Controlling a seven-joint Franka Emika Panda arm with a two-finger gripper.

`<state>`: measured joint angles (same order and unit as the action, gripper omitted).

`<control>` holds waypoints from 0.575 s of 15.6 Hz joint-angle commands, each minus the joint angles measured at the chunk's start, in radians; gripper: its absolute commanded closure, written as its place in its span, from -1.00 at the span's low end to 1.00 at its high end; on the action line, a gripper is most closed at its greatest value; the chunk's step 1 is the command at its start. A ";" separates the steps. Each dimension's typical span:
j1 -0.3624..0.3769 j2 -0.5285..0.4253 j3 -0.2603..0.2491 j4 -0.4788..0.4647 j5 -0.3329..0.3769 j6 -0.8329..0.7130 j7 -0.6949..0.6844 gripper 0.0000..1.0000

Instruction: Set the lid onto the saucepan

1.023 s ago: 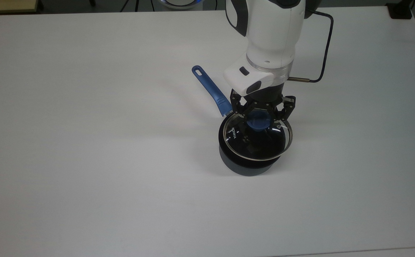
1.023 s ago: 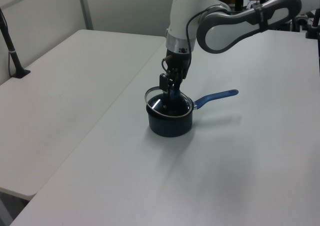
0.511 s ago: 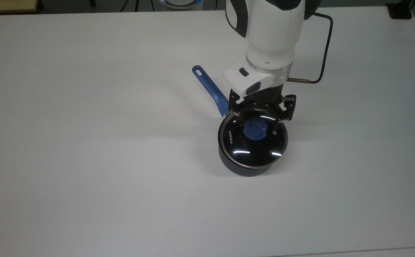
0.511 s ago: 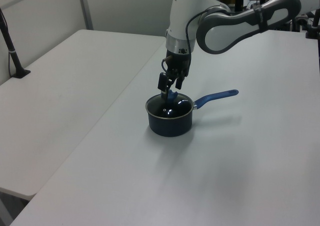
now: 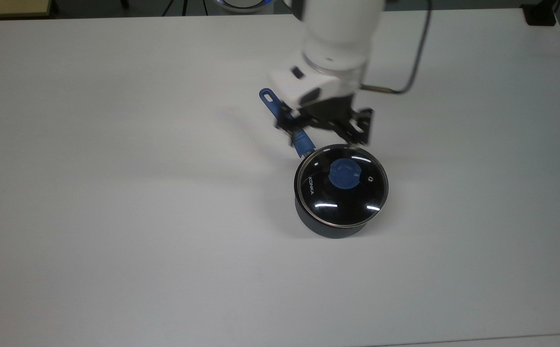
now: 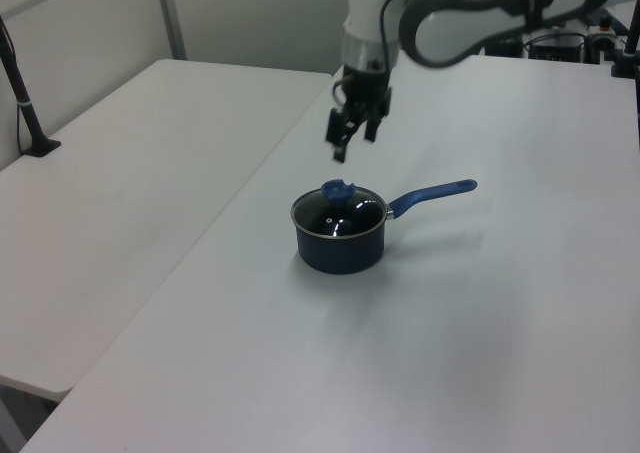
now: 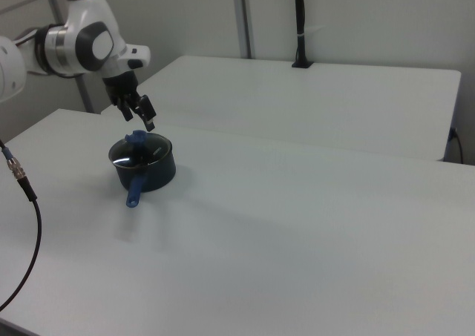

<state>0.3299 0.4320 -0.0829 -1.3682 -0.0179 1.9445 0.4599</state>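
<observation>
The glass lid with its blue knob lies flat on the dark saucepan, rim to rim. The pan's blue handle points to the top view's upper left and is partly hidden by the arm. My gripper hangs open and empty above the pan's handle-side edge, clear of the knob. In the left view the gripper is well above the lid and saucepan. In the right view the gripper hovers over the lid and saucepan.
The pan stands on a wide white table. A second white table adjoins it, with a black clamped pole at its far edge. A cable hangs in the right view's lower left.
The gripper let go of the lid's knob, and the lid settled flat on the saucepan. The open gripper then rose and drifted toward the handle side.
</observation>
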 commanded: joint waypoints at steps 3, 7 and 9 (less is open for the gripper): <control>-0.075 -0.289 0.002 -0.288 -0.013 -0.107 -0.279 -1.00; -0.188 -0.415 0.015 -0.338 -0.016 -0.206 -0.319 -1.00; -0.250 -0.450 0.049 -0.344 -0.011 -0.243 -0.319 -1.00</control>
<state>0.1587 0.0749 -0.0802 -1.6449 -0.0198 1.7443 0.1593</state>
